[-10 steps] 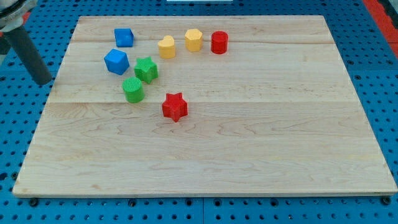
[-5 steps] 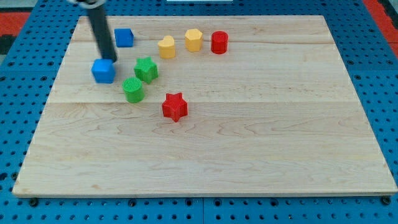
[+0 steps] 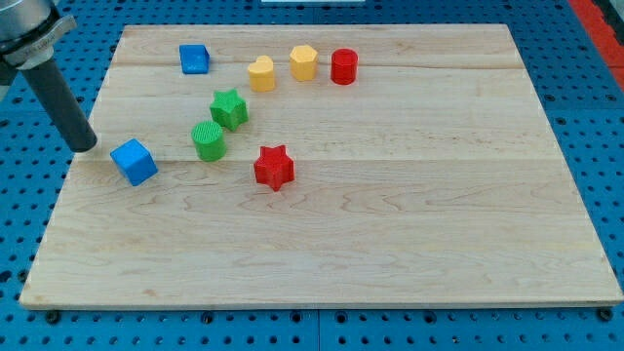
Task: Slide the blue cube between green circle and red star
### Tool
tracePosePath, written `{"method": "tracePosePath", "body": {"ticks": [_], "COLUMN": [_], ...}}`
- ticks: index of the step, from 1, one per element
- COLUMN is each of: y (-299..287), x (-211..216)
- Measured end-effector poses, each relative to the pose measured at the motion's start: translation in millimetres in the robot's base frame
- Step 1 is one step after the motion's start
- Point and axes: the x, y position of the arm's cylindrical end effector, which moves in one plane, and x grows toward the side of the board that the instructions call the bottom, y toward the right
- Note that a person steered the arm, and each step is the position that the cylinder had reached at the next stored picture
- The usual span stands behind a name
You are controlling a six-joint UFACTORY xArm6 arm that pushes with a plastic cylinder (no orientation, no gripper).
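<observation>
A blue cube (image 3: pixel 134 161) lies near the board's left edge, left of and a little below the green circle (image 3: pixel 208 140). The red star (image 3: pixel 274 168) lies to the right of the green circle and slightly lower. My tip (image 3: pixel 85 146) stands just left of and slightly above the blue cube, a small gap apart from it. The rod rises toward the view's top left.
A second blue cube (image 3: pixel 194 58) sits near the board's top left. A green star (image 3: pixel 229 107) lies just above the green circle. Two yellow blocks (image 3: pixel 260 73) (image 3: pixel 304 62) and a red cylinder (image 3: pixel 343 66) line the top. The wooden board (image 3: pixel 390 214) rests on a blue pegboard.
The blue cube has slid down and to the left, away from the green circle. My tip went from the cube's top to the board's left edge beside it.
</observation>
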Motion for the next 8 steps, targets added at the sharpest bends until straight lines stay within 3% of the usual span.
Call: {"method": "tracePosePath", "body": {"ticks": [1,2,4,7,8], "y": [60.4,72.4,134.5,20.4,61.8], "x": [32.6,63.7,54.4,49.0,30.6]}}
